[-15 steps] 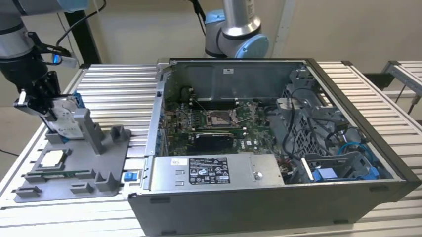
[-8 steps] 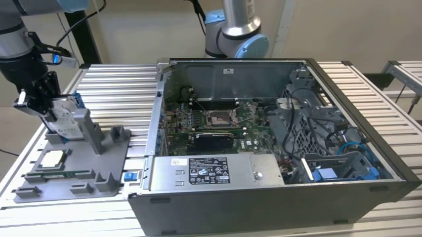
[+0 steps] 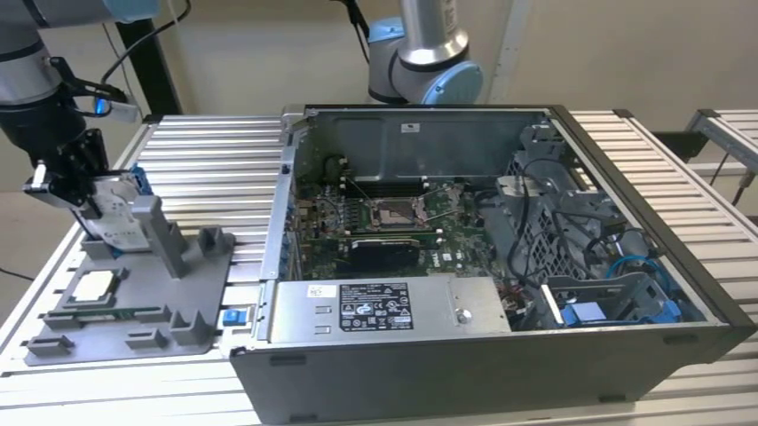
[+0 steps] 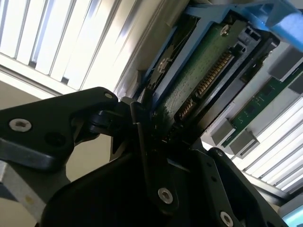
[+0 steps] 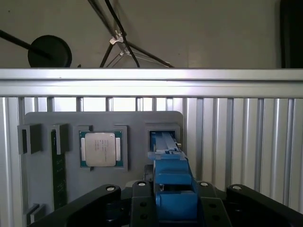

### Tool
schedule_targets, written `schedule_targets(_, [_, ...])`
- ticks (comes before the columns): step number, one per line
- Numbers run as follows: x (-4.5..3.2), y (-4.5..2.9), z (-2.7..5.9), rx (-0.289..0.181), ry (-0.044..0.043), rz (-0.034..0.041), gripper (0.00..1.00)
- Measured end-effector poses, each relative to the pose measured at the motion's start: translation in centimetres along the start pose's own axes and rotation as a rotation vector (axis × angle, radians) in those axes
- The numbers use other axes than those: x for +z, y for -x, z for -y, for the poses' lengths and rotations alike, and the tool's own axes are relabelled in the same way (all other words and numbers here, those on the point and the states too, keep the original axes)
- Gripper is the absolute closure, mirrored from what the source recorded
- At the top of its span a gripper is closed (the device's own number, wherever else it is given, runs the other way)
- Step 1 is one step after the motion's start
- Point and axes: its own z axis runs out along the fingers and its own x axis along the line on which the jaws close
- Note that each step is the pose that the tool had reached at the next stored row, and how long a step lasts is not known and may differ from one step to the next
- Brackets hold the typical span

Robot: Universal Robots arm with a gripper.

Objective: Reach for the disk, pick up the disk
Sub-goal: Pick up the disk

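Gripping the disk [image 3: 113,222], standing on edge at the grey tray [image 3: 177,306].
Exterior view: gripper [image 3: 89,206] clamping it at the exterior view's left. Second wrist view: fingers [image 4: 141,137] pressing against the disk's green circuit board [image 4: 199,80]. First wrist view: blue rail [image 5: 173,194] sitting between them, near the chip [image 5: 100,149]. Likely dense, rigid, shock-sensitive; taking it by the edges looking safest.

The grey robot arm [image 3: 24,75] is seen at the exterior view's left, its wrist pointed downward. The black hand [image 3: 83,202] is hung below it. In the second wrist view, its fingers [image 4: 142,137] are closed against the disk [image 3: 116,213], which is clamped upright between them.
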Motion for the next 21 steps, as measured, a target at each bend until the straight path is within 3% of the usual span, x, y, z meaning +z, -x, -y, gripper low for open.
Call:
schedule_targets(2, [0.00,0.00,0.00,0.000,0.0001,0.0001,1.00])
schedule_targets(4, [-0.01,0.00,0.00,0.000,0.0003,0.0117,1.00])
schedule_targets(5, [-0.01,0.01,0.00,0.000,0.0004,0.0129,1.00])
schedule_targets(6, [0.00,0.02,0.00,0.000,0.0001,0.0112,1.00])
schedule_targets(8, [0.00,0.01,0.00,0.000,0.0000,-0.0008,1.00])
schedule_targets(10, [0.00,0.00,0.00,0.000,0.0000,-0.0023,1.00])
schedule_targets(14, [-0.01,0.00,0.00,0.000,0.0002,0.0060,1.00])
schedule_targets(15, [-0.01,0.00,0.00,0.000,0.0003,0.0132,1.00])
schedule_targets(16, [0.00,0.01,0.00,0.000,0.0003,0.0151,1.00])
schedule_targets(21, [-0.13,0.01,0.00,0.000,0.0000,0.0144,1.00])
